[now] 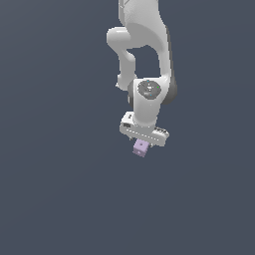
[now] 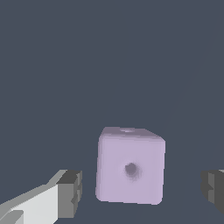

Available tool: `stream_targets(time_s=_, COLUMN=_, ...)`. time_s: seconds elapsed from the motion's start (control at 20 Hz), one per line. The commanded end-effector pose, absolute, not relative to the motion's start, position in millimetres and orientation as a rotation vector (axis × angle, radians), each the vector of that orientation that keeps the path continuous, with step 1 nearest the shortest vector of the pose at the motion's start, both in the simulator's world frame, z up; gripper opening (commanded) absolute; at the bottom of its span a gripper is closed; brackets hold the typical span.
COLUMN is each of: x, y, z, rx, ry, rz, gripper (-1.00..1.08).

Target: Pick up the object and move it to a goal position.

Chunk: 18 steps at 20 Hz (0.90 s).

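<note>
The cube [image 1: 141, 147] is what you should look at first: a small lavender block sitting directly under the white end effector [image 1: 143, 141] in the exterior view, its upper part tucked just below the end effector's wide body. You can make out a tiny dark dot on the face turned upward in that view. The surface beneath is a plain dark slate grey, and no edge or corner of it shows, so you cannot place the cube against any border. You also cannot tell from that view whether the cube rests on the surface or hangs above it.

In the wrist view the cube [image 2: 130, 165] fills the lower middle, with the dark dot centred on the face toward the camera and a second, fainter mark on the adjoining face. The end effector [image 2: 142, 190] is spread apart: one dark finger pad [image 2: 70, 194] on its pale link stands off one side of the cube with grey background visible between them, and the other pad [image 2: 213, 189] sits well clear on the opposite side. Neither pad touches the cube. The arm [image 1: 144, 45] rises out of the exterior view's top edge.
</note>
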<state>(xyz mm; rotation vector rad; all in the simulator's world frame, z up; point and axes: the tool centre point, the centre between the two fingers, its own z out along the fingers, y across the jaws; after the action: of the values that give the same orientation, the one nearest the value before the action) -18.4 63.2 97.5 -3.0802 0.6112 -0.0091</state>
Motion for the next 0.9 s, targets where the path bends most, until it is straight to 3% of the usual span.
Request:
stream_targets(time_s=0.0, x=-20.8, y=65.6, z=93.7, rx=-3.072, ry=0.655, rz=-0.005, gripper=1.00)
stream_targets(time_s=0.85, x=-24.5, y=68.3, z=62.9, rx=-3.063, ry=0.698, rz=0.000, gripper=1.00)
